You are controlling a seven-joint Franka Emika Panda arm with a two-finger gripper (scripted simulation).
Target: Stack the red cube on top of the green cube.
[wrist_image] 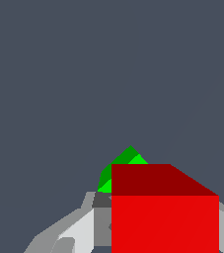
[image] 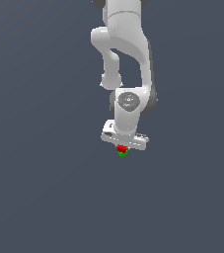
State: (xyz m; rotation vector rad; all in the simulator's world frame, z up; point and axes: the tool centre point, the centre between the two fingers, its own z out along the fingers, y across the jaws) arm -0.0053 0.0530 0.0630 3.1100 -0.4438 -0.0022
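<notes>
Green cube (wrist_image: 122, 165) mostly hidden behind the red cube (wrist_image: 165, 217), my fingertips partly in sight, my gripper (image: 123, 145) closed on the red cube, held just above the green.

red cube (image: 122, 147) directly over green cube (image: 122, 153), under end effector (image: 122, 145)

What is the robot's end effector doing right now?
End effector: closed on the red cube, right above the green cube.
</notes>
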